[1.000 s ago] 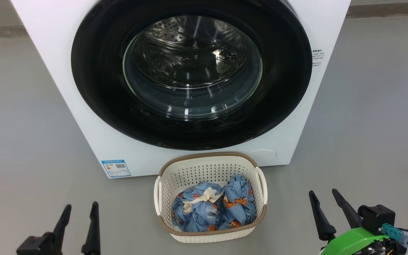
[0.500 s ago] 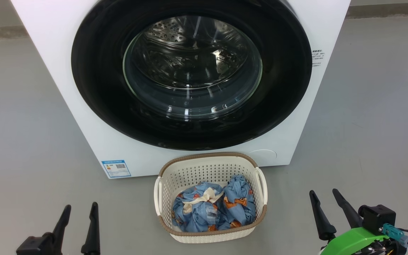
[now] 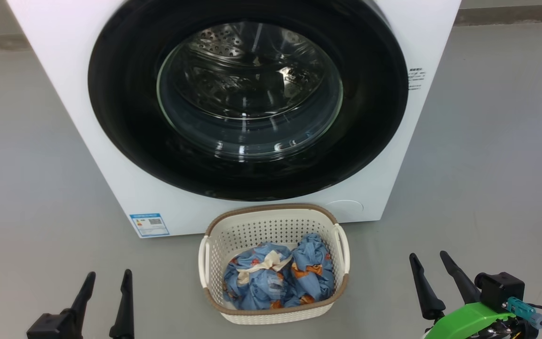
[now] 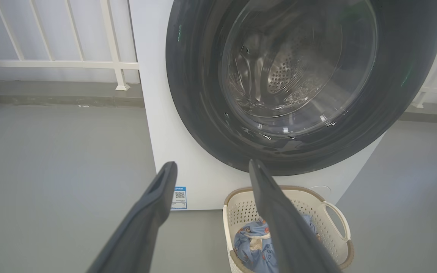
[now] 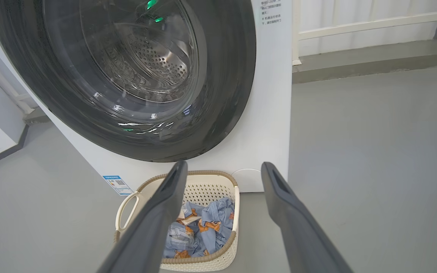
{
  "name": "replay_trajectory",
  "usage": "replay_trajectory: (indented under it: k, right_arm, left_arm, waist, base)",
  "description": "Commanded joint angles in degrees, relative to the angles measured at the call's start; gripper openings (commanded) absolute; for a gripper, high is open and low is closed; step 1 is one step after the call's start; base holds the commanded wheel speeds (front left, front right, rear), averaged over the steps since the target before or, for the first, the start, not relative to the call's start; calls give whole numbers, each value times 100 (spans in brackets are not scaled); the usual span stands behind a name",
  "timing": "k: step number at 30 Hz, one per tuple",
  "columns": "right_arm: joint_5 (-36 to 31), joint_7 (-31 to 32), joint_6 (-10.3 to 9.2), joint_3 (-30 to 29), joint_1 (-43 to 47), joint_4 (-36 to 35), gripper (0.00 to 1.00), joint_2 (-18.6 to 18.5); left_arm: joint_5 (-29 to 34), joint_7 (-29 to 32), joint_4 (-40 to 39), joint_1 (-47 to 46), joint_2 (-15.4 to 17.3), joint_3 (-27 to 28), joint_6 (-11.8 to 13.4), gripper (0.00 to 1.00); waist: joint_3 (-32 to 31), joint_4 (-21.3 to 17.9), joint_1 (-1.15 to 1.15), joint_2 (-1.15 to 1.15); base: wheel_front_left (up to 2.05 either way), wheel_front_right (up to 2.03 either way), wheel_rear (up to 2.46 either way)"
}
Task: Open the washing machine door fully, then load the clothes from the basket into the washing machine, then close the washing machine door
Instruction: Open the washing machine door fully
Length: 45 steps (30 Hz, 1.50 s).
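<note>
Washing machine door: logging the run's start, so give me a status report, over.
Left tool open, empty; right tool open, empty. Washing machine door shut, untouched. Clothes in basket on floor below door; nothing between tools and door.

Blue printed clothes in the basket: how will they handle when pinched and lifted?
Probably floppy: the crumpled light blue fabric clothes with orange-brown figures lie in soft folds, so one should unfurl and dangle. Likely light, being thin cloth. The two bundles touch inside the cream-white perforated plastic basket, so lifting one may drag the other.
</note>
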Motion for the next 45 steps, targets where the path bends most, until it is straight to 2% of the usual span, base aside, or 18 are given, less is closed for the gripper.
replay_trajectory:
  k: [1, 20, 26, 34, 35, 37, 40, 45]
  right_arm:
    - [-39, -70, 9, 155, -144, -143, 100, -44]
    - [-64, -70, 9, 131, -172, -168, 100, -13]
    - [-57, -70, 9, 97, -171, -198, 100, 4]
    - [-9, -70, 9, 87, -166, -217, 100, 17]
    - [3, -70, 9, 85, -173, -222, 93, 19]
    - [46, -70, 9, 95, -189, -232, 45, 24]
    - [109, -70, 9, 112, -228, -258, 0, 29]
    - [453, -70, 9, 139, -346, -377, 0, 79]
  left_arm:
    - [45, -78, -143, -73, 106, 168, -9, 100]
    - [52, -78, -162, -121, 130, 131, -9, 100]
    - [-269, -78, -225, -134, 77, 151, -9, 100]
    - [-359, -78, -297, -120, 117, 78, -9, 100]
    - [-366, -78, -301, -118, 116, 72, -9, 100]
    - [-381, -78, -299, -119, 116, 56, -9, 100]
    - [-394, -78, -303, -126, 113, 37, -9, 100]
    - [-428, -78, -304, -138, 104, 25, -9, 100]
  waist:
    - [9, -1, 0, 0]
    - [62, -4, 0, 0]
    - [63, -26, 0, 0]
    - [63, -34, 0, 0]
    - [70, -32, 0, 0]
    - [89, -27, 0, 0]
    - [125, -16, 0, 0]
    - [162, -8, 0, 0]
  base:
    - [88, 88, -176]
    - [120, 120, -240]
    - [116, 115, -231]
    - [63, 63, -126]
    - [21, 21, -43]
    - [10, 10, -20]
    - [0, 0, 0]
    - [0, 0, 0]
